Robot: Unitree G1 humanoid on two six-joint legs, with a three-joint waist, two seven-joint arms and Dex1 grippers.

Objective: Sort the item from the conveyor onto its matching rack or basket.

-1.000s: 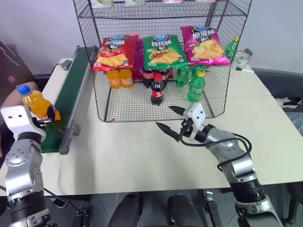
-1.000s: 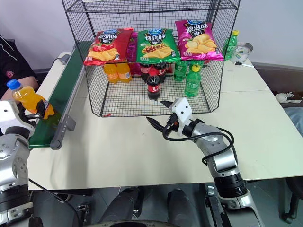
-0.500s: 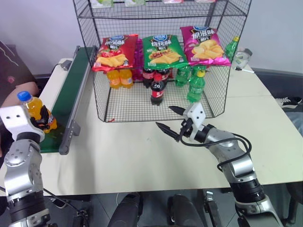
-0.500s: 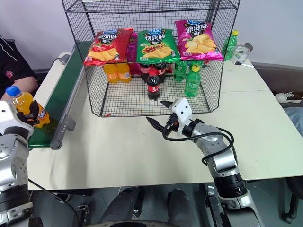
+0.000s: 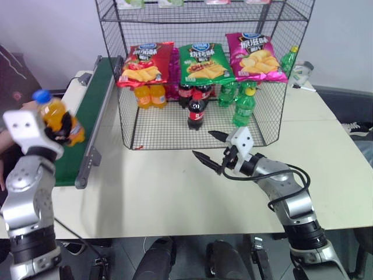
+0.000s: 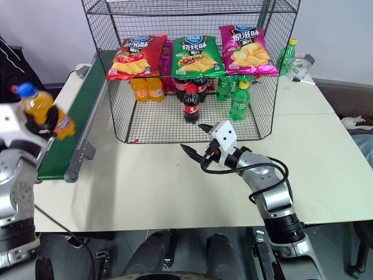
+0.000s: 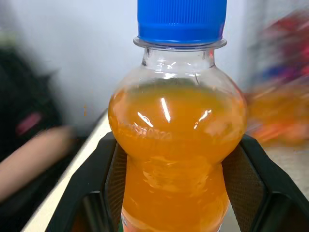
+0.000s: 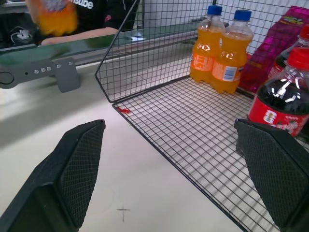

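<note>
1. Up close, your left gripper [image 7: 176, 159] pinches the orange soda bottle [image 5: 60, 119]: glossy bulbous clear plastic, ridged blue cap, at left of frame above the matte green conveyor [image 5: 93, 111].
2. Centre frame, your right gripper [image 5: 211, 146] holds its textured black fingers spread over the smooth table [image 5: 175, 192].
3. Farther up, you see the black wire-mesh rack [image 5: 175, 125].

The orange soda bottle [image 7: 176, 145] was clear, glossy plastic with a ridged blue plastic cap [image 7: 182, 20]. The gripper pads [image 8: 79, 169] beside it were matt black with a fine cross-hatched texture. The rack [image 5: 201, 125] was thin black wire mesh, and the crisp bags [image 5: 201, 63] on its front were shiny foil. The conveyor [image 5: 93, 111] had a matt dark green belt and grey metal rails. The table [image 5: 175, 192] was smooth, pale and matt.
</note>
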